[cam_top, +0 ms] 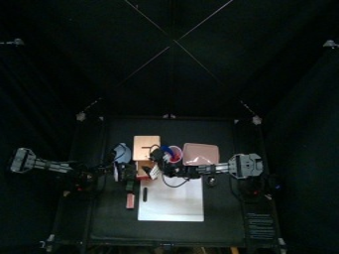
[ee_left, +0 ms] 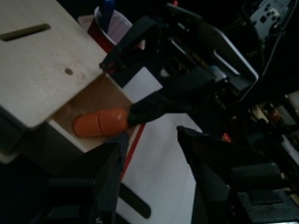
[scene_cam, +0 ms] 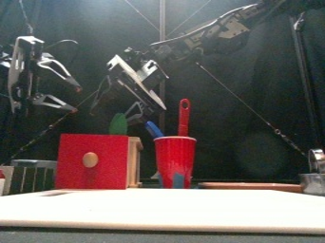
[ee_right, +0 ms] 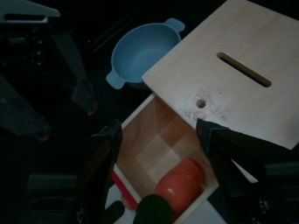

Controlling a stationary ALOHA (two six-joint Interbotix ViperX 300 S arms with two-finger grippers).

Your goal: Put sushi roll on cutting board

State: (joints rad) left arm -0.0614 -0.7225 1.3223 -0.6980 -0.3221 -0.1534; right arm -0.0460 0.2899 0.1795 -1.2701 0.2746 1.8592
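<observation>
Right wrist view shows my right claw (ee_right: 158,166) spread wide over the open wooden box (ee_right: 176,157), so I should descend slowly, centred, avoiding its walls.

My two arms are black and silver-grey, jointed in blocky segments with pale grey metal brackets at the far bases; my left gripper (ee_left: 158,166) ends in two long, flat black fingers with angular edges; my right gripper (ee_right: 162,162) matches it, its fingers dark and matte; thin black cables trail along my right arm.
</observation>
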